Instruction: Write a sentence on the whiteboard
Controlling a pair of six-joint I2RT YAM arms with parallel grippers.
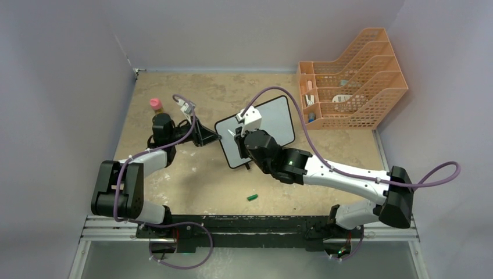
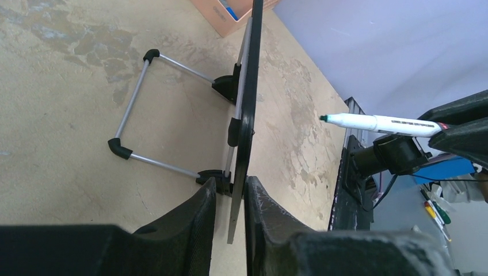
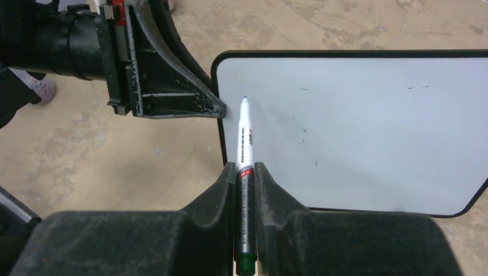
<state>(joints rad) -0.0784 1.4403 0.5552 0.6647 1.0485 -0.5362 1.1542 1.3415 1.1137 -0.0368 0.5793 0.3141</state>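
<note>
Your right gripper [image 3: 244, 168] is clamped on a marker [image 3: 244, 138] — tip near the whiteboard [image 3: 357, 126], not touching. Your left gripper [image 2: 231, 184] straddles its edge — pinching or loose, you cannot tell.

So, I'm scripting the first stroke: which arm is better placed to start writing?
Right. The right gripper holds the uncapped marker, with its tip aimed at the face of the whiteboard. The left gripper is occupied straddling the board's edge, apparently to steady it.
</note>
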